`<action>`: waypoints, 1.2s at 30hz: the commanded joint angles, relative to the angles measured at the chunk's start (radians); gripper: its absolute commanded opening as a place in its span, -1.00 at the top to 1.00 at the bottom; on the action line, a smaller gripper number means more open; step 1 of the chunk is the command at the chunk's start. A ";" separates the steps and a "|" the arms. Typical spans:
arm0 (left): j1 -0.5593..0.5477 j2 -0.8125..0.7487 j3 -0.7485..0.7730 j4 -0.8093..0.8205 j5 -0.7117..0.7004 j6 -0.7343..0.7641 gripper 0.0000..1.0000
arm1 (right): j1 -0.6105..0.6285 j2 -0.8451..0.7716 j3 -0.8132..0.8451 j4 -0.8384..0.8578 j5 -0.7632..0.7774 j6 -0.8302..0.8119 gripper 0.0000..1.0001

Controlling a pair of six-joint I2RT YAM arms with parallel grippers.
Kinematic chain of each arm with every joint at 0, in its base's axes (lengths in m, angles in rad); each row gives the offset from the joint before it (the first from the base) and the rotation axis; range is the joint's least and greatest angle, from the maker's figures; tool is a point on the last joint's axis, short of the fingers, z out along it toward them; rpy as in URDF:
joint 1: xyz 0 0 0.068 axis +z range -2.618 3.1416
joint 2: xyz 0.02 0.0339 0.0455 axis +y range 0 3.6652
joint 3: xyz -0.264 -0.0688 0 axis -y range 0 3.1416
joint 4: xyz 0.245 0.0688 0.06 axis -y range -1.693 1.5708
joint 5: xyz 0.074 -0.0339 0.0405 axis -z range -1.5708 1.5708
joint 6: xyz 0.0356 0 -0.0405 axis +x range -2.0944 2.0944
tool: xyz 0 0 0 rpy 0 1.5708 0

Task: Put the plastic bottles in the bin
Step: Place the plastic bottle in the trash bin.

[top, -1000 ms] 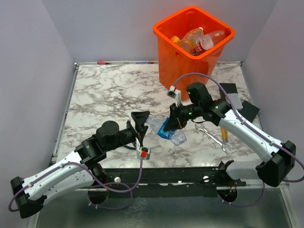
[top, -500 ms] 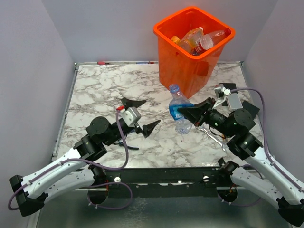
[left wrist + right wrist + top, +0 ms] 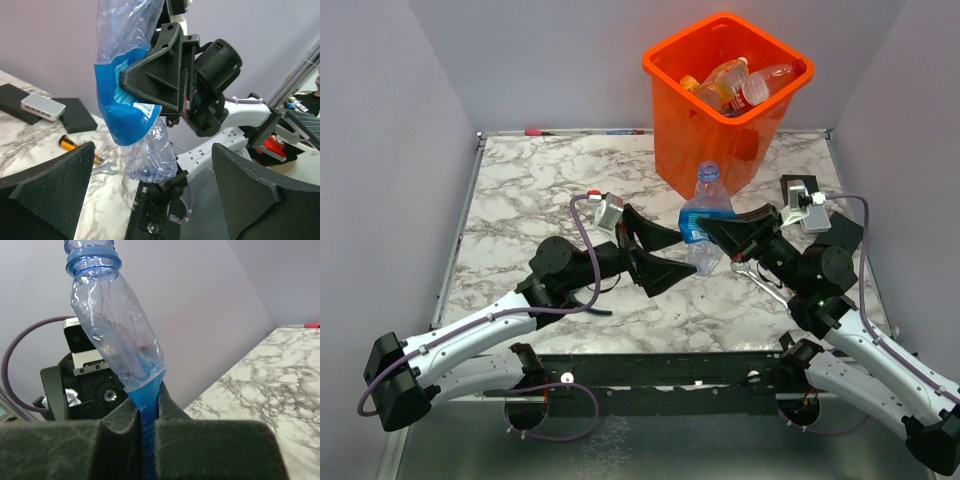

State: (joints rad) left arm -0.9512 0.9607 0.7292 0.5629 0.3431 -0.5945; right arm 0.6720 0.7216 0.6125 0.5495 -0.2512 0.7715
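Note:
A crushed clear bottle with a blue label (image 3: 704, 212) stands upright above the table, neck up, just in front of the bin (image 3: 688, 140). My right gripper (image 3: 723, 232) is shut on its flattened label. In the right wrist view the label is pinched between the pads and the bottle (image 3: 114, 322) rises above my right gripper (image 3: 147, 412). My left gripper (image 3: 657, 252) is open just left of the bottle, not touching it. In the left wrist view the bottle (image 3: 131, 102) hangs ahead of my left gripper (image 3: 150, 197) and its spread fingers (image 3: 47, 192). Several plastic bottles (image 3: 745, 85) lie in the orange bin.
A steel wrench (image 3: 768, 288) and an orange-handled tool (image 3: 75, 144) lie on the marble table under the right arm. Black boxes (image 3: 842, 232) sit at the right edge, one with a small white device (image 3: 42, 106) on it. A red pen (image 3: 535, 131) lies along the back edge.
My left gripper has opened wide and swung right toward the bottle. My right gripper has lifted the bottle higher, stood it upright and carried it nearer the bin.

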 commanded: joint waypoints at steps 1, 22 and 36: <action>0.000 0.035 0.004 0.095 0.076 -0.090 -0.98 | -0.002 0.012 -0.022 0.114 0.001 0.072 0.99; 0.000 0.118 0.033 0.067 0.034 -0.032 0.33 | 0.013 0.057 0.102 -0.143 -0.008 -0.044 -0.12; 0.000 0.018 0.033 -0.225 -0.037 0.188 0.54 | 0.013 0.250 0.750 -0.921 0.091 -0.372 -0.73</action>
State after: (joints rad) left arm -0.9466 1.0157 0.7448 0.4248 0.3466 -0.4957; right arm 0.6800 0.8646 1.2228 -0.0746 -0.2054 0.5030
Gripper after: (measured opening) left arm 0.477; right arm 0.848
